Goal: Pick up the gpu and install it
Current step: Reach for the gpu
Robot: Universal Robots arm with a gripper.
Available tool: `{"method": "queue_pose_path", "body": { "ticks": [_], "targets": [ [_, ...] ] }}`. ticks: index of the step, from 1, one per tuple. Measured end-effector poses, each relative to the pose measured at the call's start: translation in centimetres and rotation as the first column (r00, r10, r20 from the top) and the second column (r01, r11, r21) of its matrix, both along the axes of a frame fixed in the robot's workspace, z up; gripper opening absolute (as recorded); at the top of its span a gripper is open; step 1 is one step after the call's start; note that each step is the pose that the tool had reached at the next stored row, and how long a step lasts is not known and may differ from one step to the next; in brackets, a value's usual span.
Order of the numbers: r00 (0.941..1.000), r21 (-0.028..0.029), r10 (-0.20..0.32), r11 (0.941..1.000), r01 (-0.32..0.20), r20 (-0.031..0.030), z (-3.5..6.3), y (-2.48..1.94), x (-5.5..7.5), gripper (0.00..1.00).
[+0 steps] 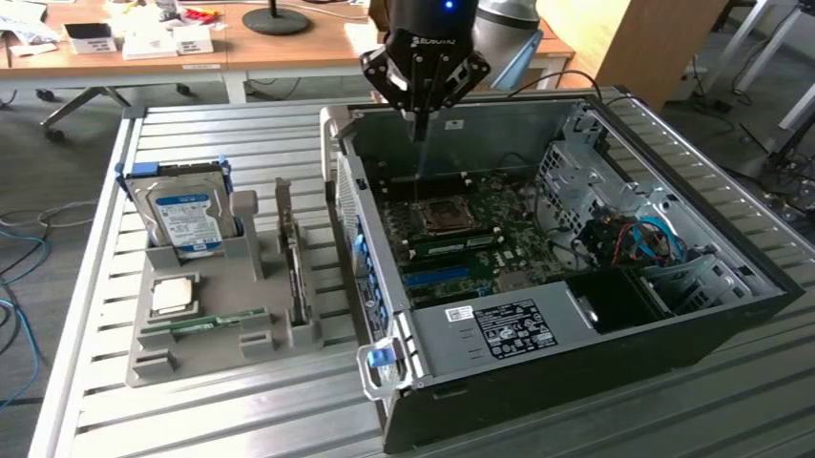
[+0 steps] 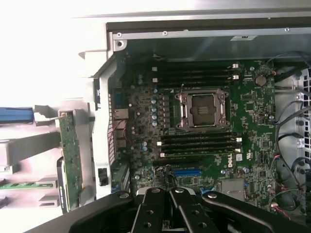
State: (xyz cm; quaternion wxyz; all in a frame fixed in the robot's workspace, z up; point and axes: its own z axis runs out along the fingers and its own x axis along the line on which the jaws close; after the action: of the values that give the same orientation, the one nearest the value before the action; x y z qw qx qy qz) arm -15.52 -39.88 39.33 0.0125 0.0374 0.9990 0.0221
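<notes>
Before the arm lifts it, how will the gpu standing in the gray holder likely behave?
The gpu looks like a thin flat circuit board, so it is probably stiff, not floppy. It stands on edge in the gray holder, so it may tip if pushed sideways. Its exposed green board suggests fragile parts that would need a gentle grip.

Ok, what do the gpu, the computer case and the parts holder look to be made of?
The gpu: green printed circuit board, studded with small soldered parts. The computer case: sheet metal by the look, bare grey inside with punched holes, black outside. The parts holder: matte grey, blocky slots, probably plastic, maybe printed.
</notes>
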Motion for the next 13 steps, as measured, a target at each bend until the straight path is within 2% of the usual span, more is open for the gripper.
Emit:
{"method": "queue_pose_path", "body": {
  "ticks": [13],
  "targets": [
    [1.0, 0.0001, 0.0, 1.0, 0.0, 0.0, 0.0, 0.0, -1.6, 0.11]
  ]
}}
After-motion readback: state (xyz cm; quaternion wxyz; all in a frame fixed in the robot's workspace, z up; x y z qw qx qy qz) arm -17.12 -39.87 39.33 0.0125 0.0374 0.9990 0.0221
